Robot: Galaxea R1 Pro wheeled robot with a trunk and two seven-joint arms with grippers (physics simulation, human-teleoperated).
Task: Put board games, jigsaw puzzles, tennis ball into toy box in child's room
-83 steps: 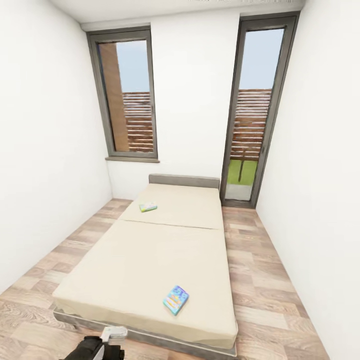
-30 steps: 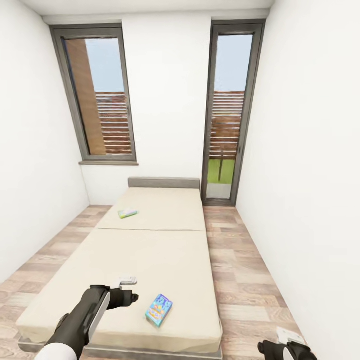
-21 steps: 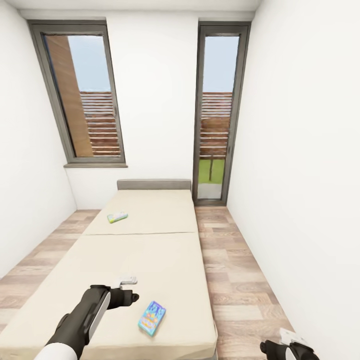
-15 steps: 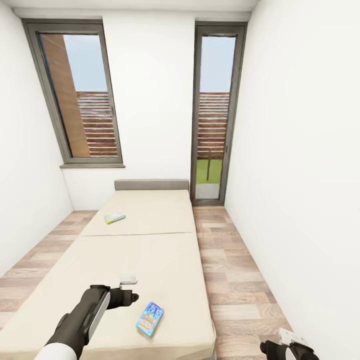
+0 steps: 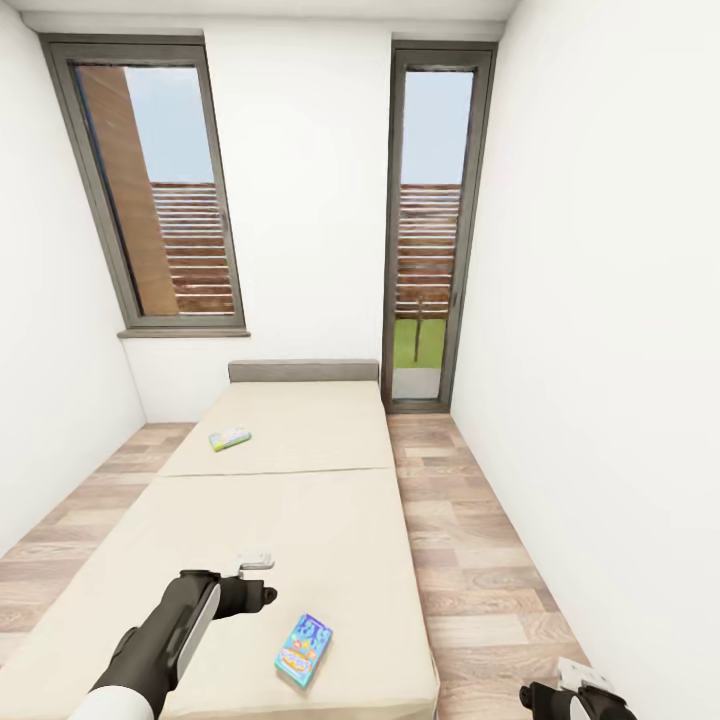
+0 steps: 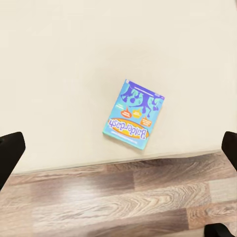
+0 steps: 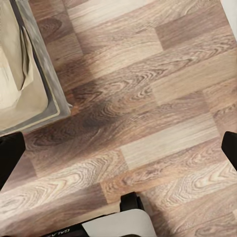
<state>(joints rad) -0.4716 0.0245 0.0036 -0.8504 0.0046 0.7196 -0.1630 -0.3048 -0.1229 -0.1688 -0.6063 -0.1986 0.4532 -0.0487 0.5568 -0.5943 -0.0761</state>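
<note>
A: Where's the nearer board game, that flat blue-and-green cardboard box lettered Balderdash (image 6: 133, 117)?

B: Lying flat on the cream-covered bed (image 5: 300, 500), near the foot edge, ahead of the left gripper (image 6: 118, 148) and between the lines of its two fingertips (image 6: 10, 153), not touching either. The jaws are spread wide and hold nothing.

A: How will it handle?

B: I judge it light and stiff, with a slick printed face. Being flat on soft bedding, it's best pinched across its shorter width at the edges, or slid toward the mattress edge first.

A: And the other one?

B: A second flat green-edged box (image 5: 230, 438) sits far beyond the jaws, toward the grey headboard (image 5: 304, 371).

A: The right gripper (image 7: 118, 143)?

B: Over wood-plank floor (image 7: 163, 98) beside the bed corner, fingertips wide apart, empty.

A: Changed since half a second ago?

B: The view has barely shifted; the left arm hangs as before.
</note>
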